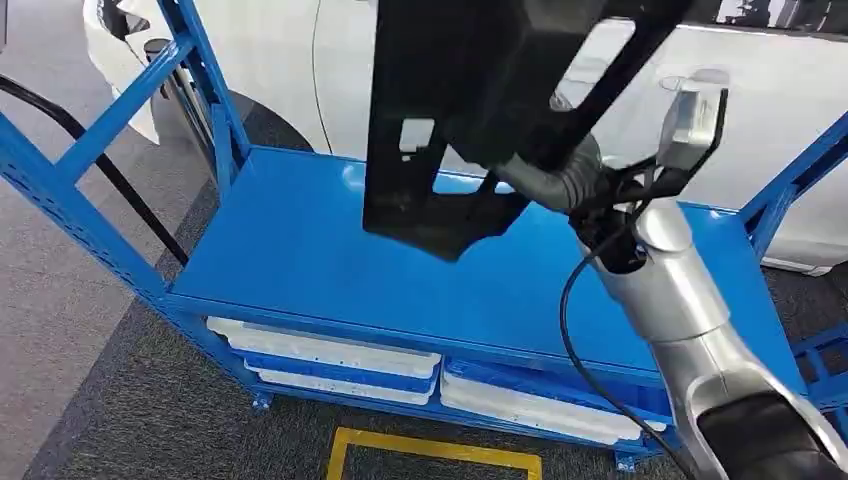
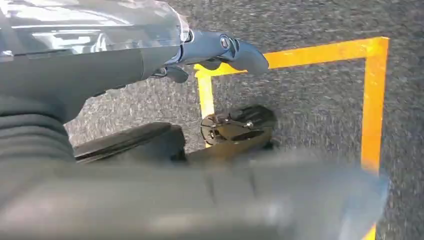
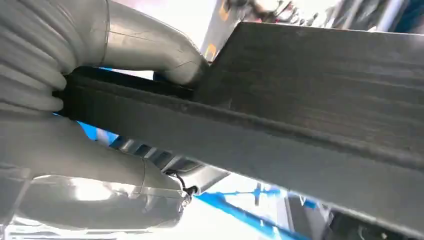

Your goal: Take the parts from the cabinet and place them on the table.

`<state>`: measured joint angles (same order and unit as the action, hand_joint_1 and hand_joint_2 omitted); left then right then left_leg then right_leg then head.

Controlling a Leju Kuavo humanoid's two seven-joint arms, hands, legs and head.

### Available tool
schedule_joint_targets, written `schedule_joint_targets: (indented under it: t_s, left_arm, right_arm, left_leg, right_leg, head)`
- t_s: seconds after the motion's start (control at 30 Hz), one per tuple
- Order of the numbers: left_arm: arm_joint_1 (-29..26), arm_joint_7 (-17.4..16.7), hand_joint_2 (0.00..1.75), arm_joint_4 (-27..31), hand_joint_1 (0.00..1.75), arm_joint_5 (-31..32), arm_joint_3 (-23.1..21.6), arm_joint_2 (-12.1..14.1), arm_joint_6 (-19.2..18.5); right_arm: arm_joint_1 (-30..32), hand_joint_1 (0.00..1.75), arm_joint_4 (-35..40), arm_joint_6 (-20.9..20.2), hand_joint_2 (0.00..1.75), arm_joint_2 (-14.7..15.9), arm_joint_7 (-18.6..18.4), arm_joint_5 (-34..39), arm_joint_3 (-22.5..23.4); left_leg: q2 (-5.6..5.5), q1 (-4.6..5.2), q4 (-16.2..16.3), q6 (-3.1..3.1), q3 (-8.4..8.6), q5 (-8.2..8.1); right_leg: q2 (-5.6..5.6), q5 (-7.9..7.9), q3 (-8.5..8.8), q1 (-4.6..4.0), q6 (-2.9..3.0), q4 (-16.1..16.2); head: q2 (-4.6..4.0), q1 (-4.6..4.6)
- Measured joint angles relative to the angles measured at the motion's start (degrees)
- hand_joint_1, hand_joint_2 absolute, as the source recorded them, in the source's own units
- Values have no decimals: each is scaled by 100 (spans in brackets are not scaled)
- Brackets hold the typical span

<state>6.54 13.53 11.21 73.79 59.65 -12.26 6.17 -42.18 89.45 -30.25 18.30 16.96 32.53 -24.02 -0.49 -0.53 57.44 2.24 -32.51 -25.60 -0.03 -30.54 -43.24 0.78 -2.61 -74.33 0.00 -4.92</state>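
A large flat black plastic part (image 1: 450, 110) with cut-outs hangs tilted above the blue cabinet's top shelf (image 1: 300, 260). My right hand (image 1: 560, 175) grips it from behind, mostly hidden by the part. In the right wrist view the thick thumb and the fingers (image 3: 100, 170) of that hand (image 3: 75, 95) clamp the dark ribbed part (image 3: 280, 120) from both sides. My left hand (image 2: 150, 55) hangs over the grey carpet with its fingers (image 2: 235, 50) stretched out and nothing in them.
White and blue trays (image 1: 330, 355) lie on the cabinet's lower level. Blue uprights (image 1: 215, 110) flank the shelf at both ends. A white car (image 1: 780, 100) stands behind. A black hose (image 1: 110, 170) runs at the left. Yellow floor tape (image 1: 430, 450) marks a square in front.
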Motion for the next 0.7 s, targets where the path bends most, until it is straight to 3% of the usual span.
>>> schedule_joint_targets:
  t_s: [0.03, 0.1, 0.13, 0.23, 0.3, 0.33, 0.37, 0.43, 0.47, 0.5, 0.53, 0.6, 0.63, 0.7]
  left_arm:
    - [-25, -31, 175, 0, 0, 48, 6, 0, 68]
    - [-68, -102, 175, 0, 0, 251, -24, -4, 377]
    - [-79, -133, 175, 0, 0, 295, -52, -7, 499]
    - [-107, -196, 175, 0, 0, 330, -81, -11, 660]
    - [-103, -210, 175, 0, 0, 341, -98, -11, 669]
    - [-102, -210, 175, 0, 0, 343, -101, -11, 673]
    - [-106, -212, 175, 0, 0, 343, -101, -11, 673]
    - [-118, -214, 175, 0, 0, 343, -101, -9, 675]
    - [-123, -214, 175, 0, 0, 343, -101, -7, 675]
    - [-127, -214, 175, 0, 0, 343, -101, -7, 675]
    - [-125, -214, 175, 0, 0, 343, -103, -4, 675]
    - [-120, -214, 175, 0, 0, 343, -103, -2, 675]
    - [-117, -214, 175, 0, 0, 343, -103, -2, 675]
    - [-118, -214, 175, 0, 0, 334, -105, -2, 695]
  right_arm:
    - [247, 175, 166, -2, 175, 33, 20, 81, 0]
    - [686, 175, 536, 56, 175, 93, 31, 137, 2]
    - [863, 175, 673, 99, 175, 129, 30, 137, 4]
    - [1265, 175, 1057, 181, 175, 209, 24, 137, 4]
    - [1396, 175, 1221, 232, 175, 240, 11, 139, 4]
    - [1412, 175, 1285, 245, 175, 245, 9, 146, 4]
    - [1426, 175, 1328, 247, 175, 251, 9, 148, 4]
    - [1490, 175, 1376, 247, 175, 260, 0, 148, 4]
    - [1529, 175, 1394, 247, 175, 260, -2, 148, 4]
    - [1550, 175, 1398, 247, 175, 260, -2, 148, 4]
    - [1561, 175, 1411, 247, 175, 260, -7, 148, 4]
    - [1564, 175, 1457, 247, 175, 262, -9, 148, 4]
    - [1565, 175, 1475, 247, 175, 266, -9, 148, 7]
    - [1568, 175, 1490, 247, 175, 293, -20, 148, 7]
  left_leg:
    - [-6, 0, 2, -1, 16, -12]
    - [-8, 3, 14, -30, 48, -45]
    - [-11, 25, 23, -58, 40, -64]
    - [4, 35, 14, -137, 40, -85]
    - [15, 42, 68, -207, 50, -158]
    - [15, 44, 281, -223, -38, -316]
    - [16, 32, 670, -239, -215, -538]
    - [17, 22, 1630, -273, -670, -940]
    - [17, 22, 1900, -280, -808, -979]
    - [17, 22, 1855, -279, -804, -876]
    - [17, 22, 1531, -268, -667, -649]
    - [18, 22, 465, -215, -163, -121]
    - [18, 30, 110, -179, -9, -105]
    - [13, 49, 85, -142, -3, -88]
  right_leg:
    - [-1, 227, 154, 4, 11, 339]
    - [-6, 720, 691, -3, 66, 1406]
    - [-5, 663, 825, -24, 102, 1649]
    - [15, 653, 799, -67, 174, 1660]
    - [3, 684, 847, 4, 245, 1735]
    - [2, 673, 858, 3, 295, 1740]
    - [0, 669, 858, -1, 308, 1738]
    - [-1, 663, 856, -14, 317, 1733]
    - [0, 662, 857, -17, 319, 1727]
    - [3, 660, 859, -17, 321, 1720]
    - [9, 655, 859, -17, 316, 1709]
    - [22, 637, 867, -17, 289, 1677]
    - [22, 625, 859, -27, 271, 1661]
    - [31, 631, 833, -48, 205, 1638]
  head:
    - [0, 0]
    - [0, 0]
    - [0, 0]
    - [0, 0]
    - [0, 0]
    - [0, 0]
    - [0, 0]
    - [0, 0]
    - [0, 0]
    - [0, 0]
    - [0, 0]
    - [0, 0]
    - [0, 0]
    - [0, 0]
